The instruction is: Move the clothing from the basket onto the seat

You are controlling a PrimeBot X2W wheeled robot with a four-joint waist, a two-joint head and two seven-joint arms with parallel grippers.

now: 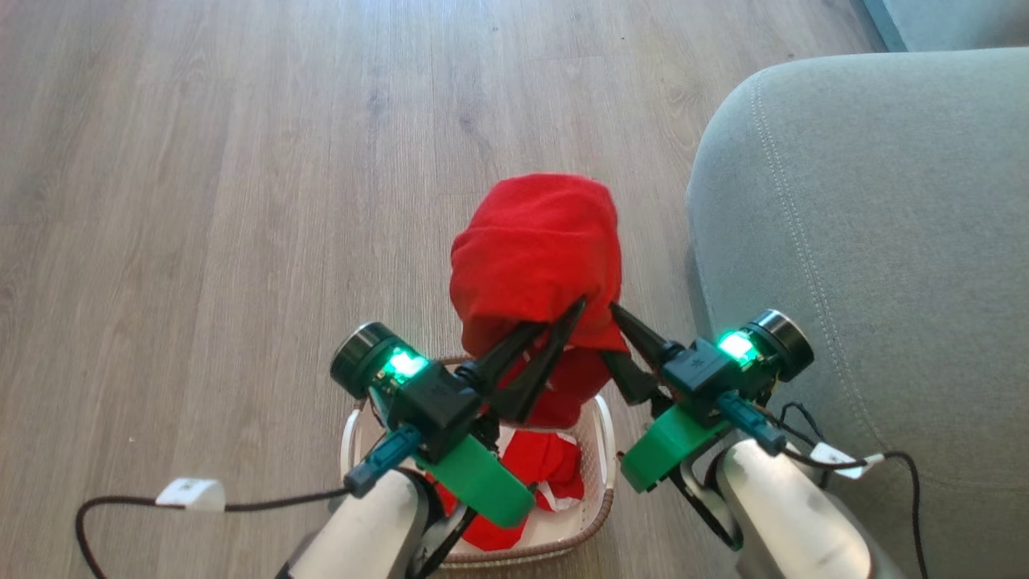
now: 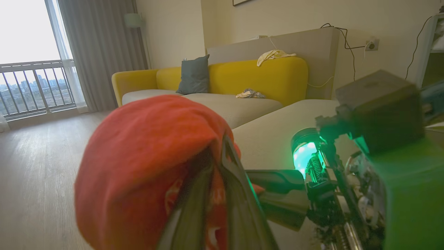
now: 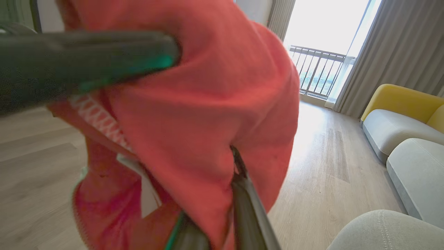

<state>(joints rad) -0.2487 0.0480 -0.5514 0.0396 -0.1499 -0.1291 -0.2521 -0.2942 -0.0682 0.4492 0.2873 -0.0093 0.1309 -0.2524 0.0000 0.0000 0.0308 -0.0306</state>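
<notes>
A red garment of the clothing (image 1: 534, 249) hangs bunched above the basket (image 1: 604, 450), lifted clear of its rim. My left gripper (image 1: 572, 310) is shut on its lower left edge, and the left wrist view has the fingers (image 2: 239, 194) pinching the clothing (image 2: 145, 146). My right gripper (image 1: 615, 310) pinches the same edge from the right; in the right wrist view it (image 3: 235, 152) is closed on the clothing (image 3: 208, 104). Another red-and-white garment (image 1: 547, 462) lies in the basket. The grey-green seat (image 1: 868, 241) stands just to the right.
Wood floor (image 1: 241, 201) spreads to the left and ahead. A tagged black cable (image 1: 189, 492) trails at the lower left, and more cable (image 1: 836, 458) lies by the right forearm against the seat. A yellow-backed sofa (image 2: 256, 76) and a balcony window (image 2: 31, 69) stand farther off.
</notes>
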